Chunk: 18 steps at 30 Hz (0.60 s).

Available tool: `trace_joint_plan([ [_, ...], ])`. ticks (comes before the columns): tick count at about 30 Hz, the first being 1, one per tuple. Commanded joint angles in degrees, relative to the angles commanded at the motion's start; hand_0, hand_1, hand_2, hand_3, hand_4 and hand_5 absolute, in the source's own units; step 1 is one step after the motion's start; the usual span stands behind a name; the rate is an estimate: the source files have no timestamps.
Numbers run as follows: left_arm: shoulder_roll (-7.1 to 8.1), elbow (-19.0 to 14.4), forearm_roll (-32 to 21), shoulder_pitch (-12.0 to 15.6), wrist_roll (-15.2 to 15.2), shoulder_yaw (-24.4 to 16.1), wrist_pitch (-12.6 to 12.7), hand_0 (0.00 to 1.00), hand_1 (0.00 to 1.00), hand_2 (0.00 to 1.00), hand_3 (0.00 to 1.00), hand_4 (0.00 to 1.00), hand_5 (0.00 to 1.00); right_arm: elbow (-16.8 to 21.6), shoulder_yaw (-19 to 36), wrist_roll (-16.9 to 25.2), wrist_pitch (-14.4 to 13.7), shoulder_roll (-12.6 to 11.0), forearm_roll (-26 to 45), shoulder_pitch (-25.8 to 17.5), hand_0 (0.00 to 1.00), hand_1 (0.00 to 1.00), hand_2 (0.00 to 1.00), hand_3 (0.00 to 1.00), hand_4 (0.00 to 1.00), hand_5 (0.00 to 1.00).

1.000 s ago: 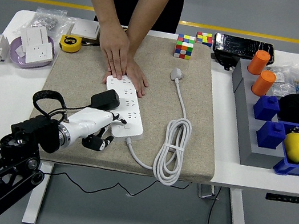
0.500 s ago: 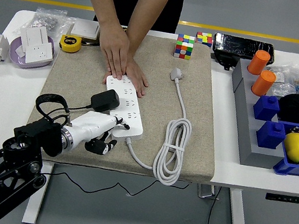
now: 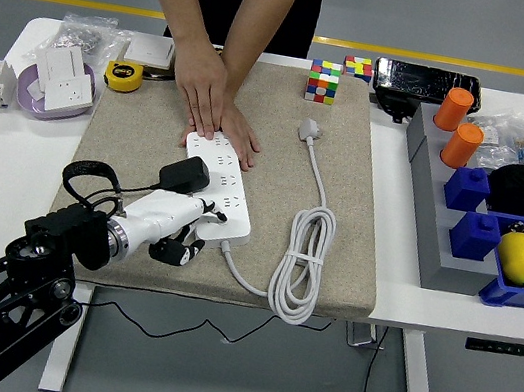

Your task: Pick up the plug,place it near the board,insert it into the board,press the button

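Note:
A white power strip [image 3: 227, 202] lies on the beige mat [image 3: 352, 202]. The black plug [image 3: 185, 174] sits on the strip's left side, and its black cable loops off to the left. My left hand [image 3: 180, 230], white with black fingers, rests at the strip's near left edge. One fingertip reaches onto the strip and the other fingers curl underneath, holding nothing. A person's two hands [image 3: 215, 107] press flat on the strip's far end. My right arm is out of sight.
The strip's own white cord lies coiled [image 3: 301, 264] on the mat, ending in a white plug [image 3: 310, 129]. Puzzle cubes [image 3: 324, 81] and a yellow tape measure [image 3: 124, 76] sit at the back. Blue bins [image 3: 519, 292], a lemon [image 3: 520, 257] and orange cylinders [image 3: 462, 145] fill the right side.
My left hand dipped slightly toward the table's near edge and came back. The plug, the strip and the person's hands have stayed put.

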Motion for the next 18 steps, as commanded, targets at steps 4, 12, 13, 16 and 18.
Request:
trace_joint_plan([
  [4,-0.06,-0.1,0.1,0.3,0.1,0.0,-0.1,0.164,0.06,0.157,0.815,0.502,0.002,0.0,0.1,0.0,0.0,0.0,-0.1,0.0,0.827,0.752,0.747,0.787,0.998,0.932],
  [12,-0.15,0.9,0.4,0.2,0.0,0.0,0.1,0.165,0.061,0.157,0.806,0.502,0.002,0.0,0.2,0.0,0.0,0.0,-0.1,0.1,0.827,0.752,0.747,0.787,0.998,0.932],
  [13,-0.14,1.1,0.5,0.2,0.0,0.0,0.0,0.165,0.061,0.157,0.806,0.502,0.002,0.0,0.2,0.0,0.0,0.0,0.0,0.1,0.827,0.752,0.747,0.787,0.998,0.932],
  [16,-0.02,1.4,0.5,0.3,0.1,0.1,-0.1,0.165,0.06,0.157,0.803,0.503,0.002,0.0,0.3,0.0,0.0,0.0,-0.1,0.0,0.827,0.751,0.747,0.787,0.998,0.932],
  [18,-0.01,1.5,0.6,0.4,0.1,0.1,-0.3,0.165,0.06,0.157,0.803,0.503,0.002,0.0,0.3,0.0,0.0,0.0,-0.2,0.0,0.827,0.751,0.747,0.787,0.998,0.932],
])
